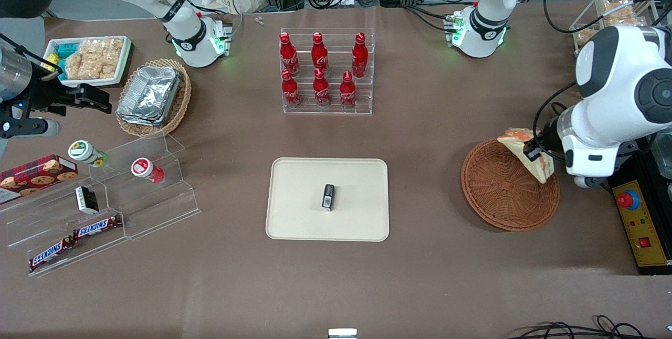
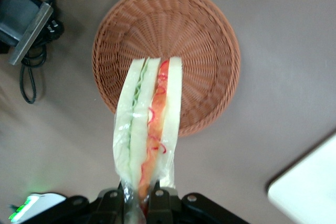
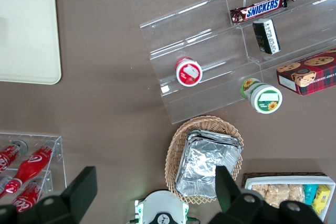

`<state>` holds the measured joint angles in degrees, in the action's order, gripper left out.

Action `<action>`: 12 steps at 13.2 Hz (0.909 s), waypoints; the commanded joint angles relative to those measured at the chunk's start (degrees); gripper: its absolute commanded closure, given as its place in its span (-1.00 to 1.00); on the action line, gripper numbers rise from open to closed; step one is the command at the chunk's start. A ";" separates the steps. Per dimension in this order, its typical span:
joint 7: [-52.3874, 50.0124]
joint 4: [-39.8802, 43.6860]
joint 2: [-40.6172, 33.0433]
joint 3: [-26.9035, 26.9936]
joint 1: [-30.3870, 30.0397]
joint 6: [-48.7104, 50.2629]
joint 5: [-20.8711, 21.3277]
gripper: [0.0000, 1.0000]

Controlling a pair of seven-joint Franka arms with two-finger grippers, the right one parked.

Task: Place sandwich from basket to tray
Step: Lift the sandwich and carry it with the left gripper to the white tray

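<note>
Item 1: sandwich (image 2: pixel 148 129), wrapped in clear film, pale bread w/ orange-red and green filling. Held aloft above the basket (image 1: pixel 499 192), clear of the weave, over the rim part toward the working arm's end of the table. In the left wrist view the wedge hangs lengthwise over the basket's bowl.

Item 2: gripper (image 2: pixel 137 196) of the left arm, fingers (image 2: pixel 157 198) closed tight on one narrow end of the sandwich (film bunched between them). In the front view the gripper (image 1: pixel 534 151) sits at the basket's edge, partly hidden by the arm.

Item 3: basket, round, reddish-brown wicker, nothing inside it.

Item 4: tray (image 1: pixel 294 213), cream rect., mid-table, well apart from basket, toward the parked arm's end. One small dark box (image 1: pixel 328 197) lies on it near centre.

Item 5: acrylic rack w/ six red bottles (image 1: pixel 320 69), farther from the front camera than the tray.

Item 6: tan oval basket of foil containers (image 1: pixel 151 95), parked arm's end.
</note>
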<state>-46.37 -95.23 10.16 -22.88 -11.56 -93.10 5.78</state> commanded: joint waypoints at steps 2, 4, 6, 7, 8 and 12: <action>3.91 4.08 0.91 -6.28 -0.04 3.27 0.38 0.93; 9.08 4.44 0.82 -10.49 -0.04 3.19 0.38 0.94; 10.25 4.53 2.83 -14.10 1.18 0.22 0.99 0.94; 10.25 4.09 3.80 -14.38 2.76 -2.68 1.77 0.94; 10.25 4.17 5.64 -14.38 5.30 -5.49 2.48 0.93; 9.37 4.44 13.63 -14.30 11.28 -15.16 8.71 0.95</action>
<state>-37.10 -92.76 19.11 -37.12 -2.50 -105.72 11.22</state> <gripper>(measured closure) 0.846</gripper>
